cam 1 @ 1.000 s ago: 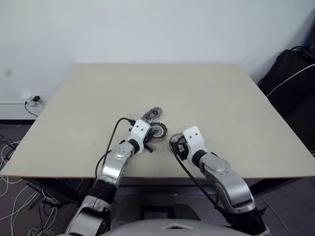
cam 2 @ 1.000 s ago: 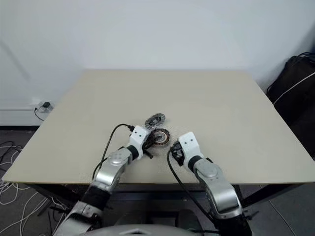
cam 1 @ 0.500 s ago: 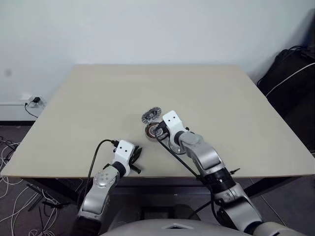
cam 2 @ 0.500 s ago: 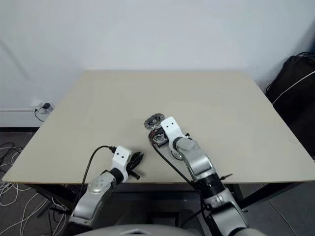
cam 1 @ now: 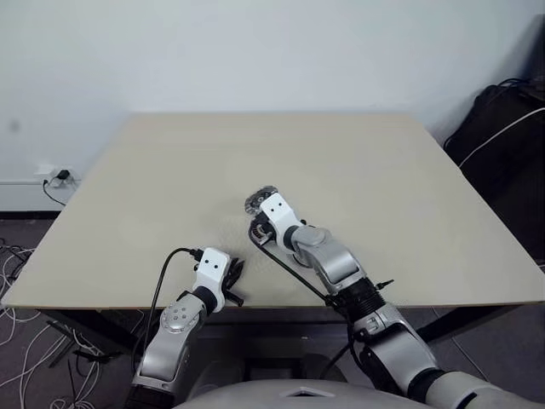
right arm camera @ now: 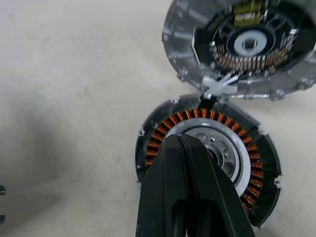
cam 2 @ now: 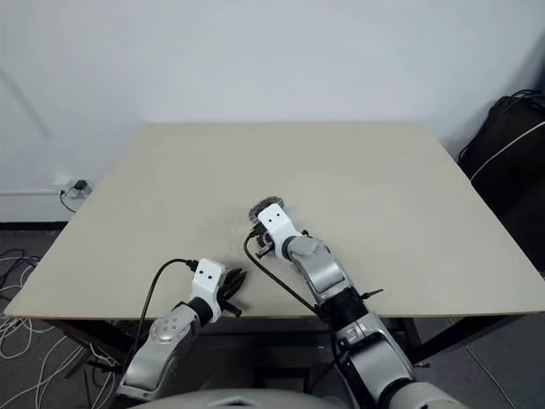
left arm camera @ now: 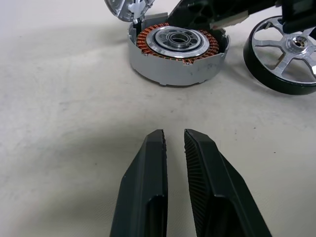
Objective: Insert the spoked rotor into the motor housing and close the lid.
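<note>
Pressing its two black fingers together with nothing between them, the right tool (right arm camera: 190, 148) is pointing down over the motor housing (right arm camera: 207, 163), its tips lying across the copper ring of windings toward the silver centre; whether they are touching the metal cannot be told. Just beyond the housing, the lid (right arm camera: 242, 47) is lying with its ribbed inner face showing, joined to the housing's edge by a small white tie.

Resting lower and nearer the front edge of the surface (cam 1: 153, 196), the left tool (left arm camera: 173, 145) is also showing its fingers drawn nearly together, a thin slit between them, gripping nothing. Its wrist view is looking along the surface toward the housing (left arm camera: 177, 54) from the side, showing the grey outer wall that the right wrist view is not giving. That same view is showing the spoked rotor (left arm camera: 286, 54), dark-rimmed with silver spokes, lying flat just beside the housing and apart from it.

From the head, the right arm is covering most of the housing, and the lid (cam 1: 258, 198) is peeking out past the white wrist.
</note>
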